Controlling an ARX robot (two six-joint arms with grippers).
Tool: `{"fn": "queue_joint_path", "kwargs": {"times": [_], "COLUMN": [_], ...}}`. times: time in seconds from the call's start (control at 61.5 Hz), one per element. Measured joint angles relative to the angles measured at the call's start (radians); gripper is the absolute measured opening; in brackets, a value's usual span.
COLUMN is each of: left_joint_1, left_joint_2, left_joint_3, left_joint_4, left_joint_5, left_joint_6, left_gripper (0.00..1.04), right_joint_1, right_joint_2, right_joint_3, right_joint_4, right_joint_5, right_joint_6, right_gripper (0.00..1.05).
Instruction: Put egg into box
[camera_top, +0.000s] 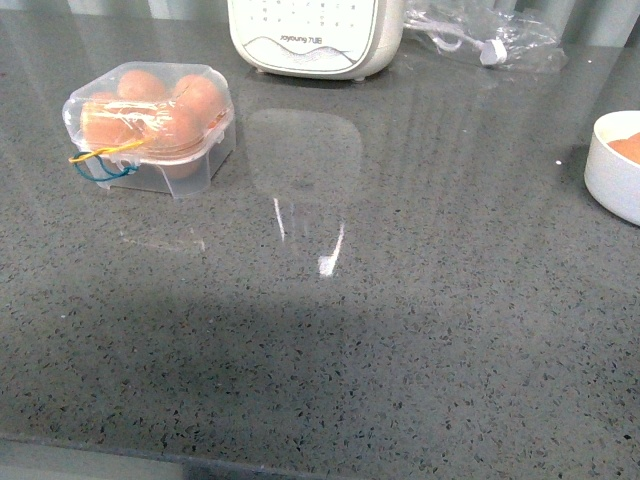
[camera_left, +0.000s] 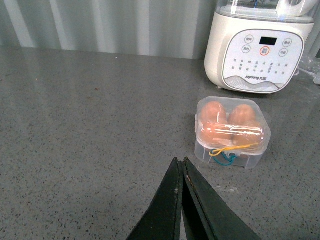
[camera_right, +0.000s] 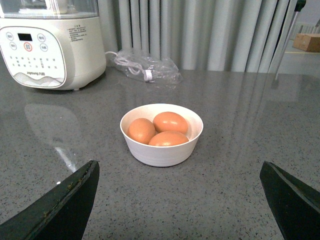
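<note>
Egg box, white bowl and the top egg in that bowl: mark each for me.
egg box (camera_left: 232, 131), left wrist view, on its closed clear domed lid.
white bowl (camera_right: 165, 152), right wrist view, on its outer front wall.
top egg (camera_right: 170, 121), right wrist view, on the middle of its shell.

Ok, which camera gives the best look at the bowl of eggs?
The right wrist view: the whole bowl shows, with three eggs inside. The front view catches only its cropped left part at the right edge. The left wrist view misses it.
</note>
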Motion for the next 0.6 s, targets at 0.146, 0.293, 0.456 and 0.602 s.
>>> {"fn": "queue_joint_path", "kwargs": {"times": [0.146, 0.293, 0.456, 0.602], "left_joint_1": [0.000, 0.000, 0.000, 0.000], "left_joint_2": [-0.045, -0.094, -0.139, -0.176], "left_joint_3": [-0.035, -0.067, -0.091, -0.107], "left_joint_4": [-0.002, -0.018, -0.040, -0.061], "left_joint_5": [0.000, 0.000, 0.000, 0.000], "left_joint_6": [0.000, 0.000, 0.000, 0.000], "left_gripper": [0.04, 0.04, 0.04, 0.04], "right_joint_1": [0.000, 0.000, 0.000, 0.000], "right_joint_2": [0.000, 0.000, 0.000, 0.000], "right_joint_3": [0.000, 0.000, 0.000, 0.000], "right_joint_4": [0.000, 0.000, 0.000, 0.000], "right_joint_5": [0.000, 0.000, 0.000, 0.000], "right_joint_6": [0.000, 0.000, 0.000, 0.000], "right_gripper": [0.97, 0.97, 0.97, 0.97]}}
